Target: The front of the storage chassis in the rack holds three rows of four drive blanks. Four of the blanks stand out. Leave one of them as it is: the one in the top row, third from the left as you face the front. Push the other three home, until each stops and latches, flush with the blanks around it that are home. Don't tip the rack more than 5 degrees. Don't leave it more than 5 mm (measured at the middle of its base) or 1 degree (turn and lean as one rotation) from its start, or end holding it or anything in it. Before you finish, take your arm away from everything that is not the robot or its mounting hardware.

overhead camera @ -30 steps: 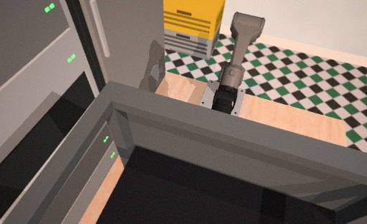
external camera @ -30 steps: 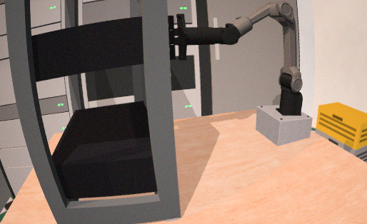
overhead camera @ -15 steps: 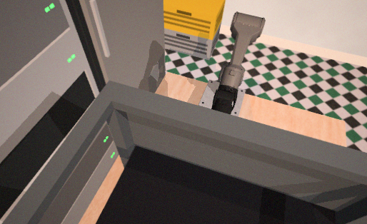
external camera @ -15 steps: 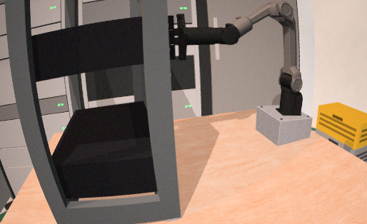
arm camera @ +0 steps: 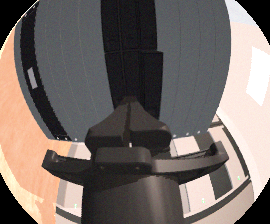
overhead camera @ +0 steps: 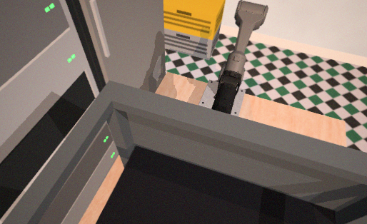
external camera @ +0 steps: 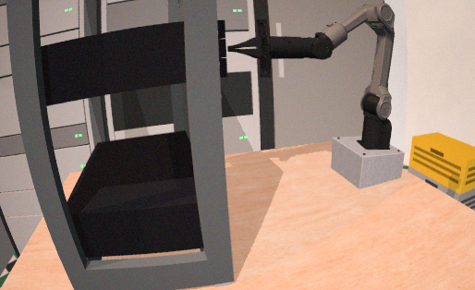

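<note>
Pincer (external camera: 231,48) fully closed, nothing in it; you're using the tip as a poker. It points level at the front of the dark chassis (external camera: 114,62) high in the grey rack (external camera: 204,152), tip just off the blanks (external camera: 222,48), a small gap showing in the side view. The rack stands toward the tabletop (external camera: 331,231) edge far from the arm's base block (external camera: 349,173), which sits near the opposite edge beside a yellow box (external camera: 448,162).

In the wrist view the dark column of blanks (arm camera: 129,36) sits dead ahead; which one protrudes I can't tell from here.

Judgement: before you push, confirm you aren't lined up on the top row's third blank. Drive straight in, square to the face, slowly, centred on the blank so it doesn't cock. Stop at the latch; extra force up this high could lean the rack. Then back straight off.
</note>
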